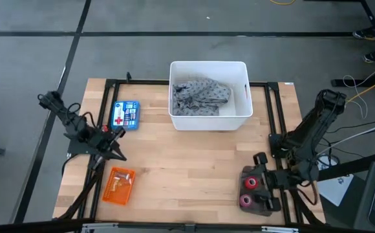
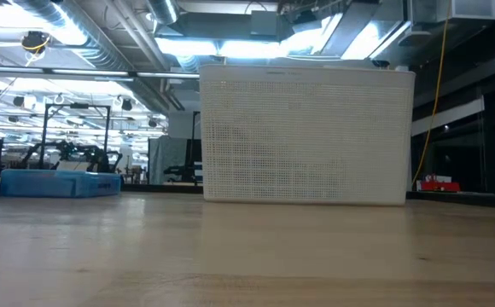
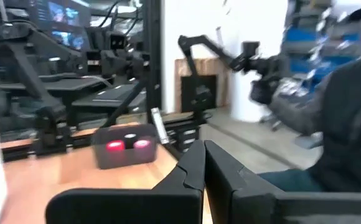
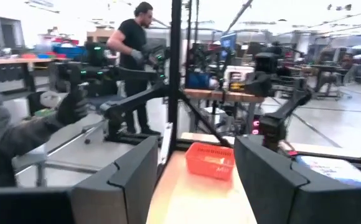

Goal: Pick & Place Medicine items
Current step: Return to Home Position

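A robotics lab: exposed silver ceiling ducts (image 2: 102, 38), grey concrete floor (image 1: 32, 58), another dark robot arm (image 3: 258, 62) beyond the counter.

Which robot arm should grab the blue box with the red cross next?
Probably the left. The left gripper sits close to the blue box on the table's left side, while the right gripper waits far across, by the black bin.

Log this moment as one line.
left gripper shut, empty, near blue box | right gripper open, empty, by black bin | grey cloth in white bin
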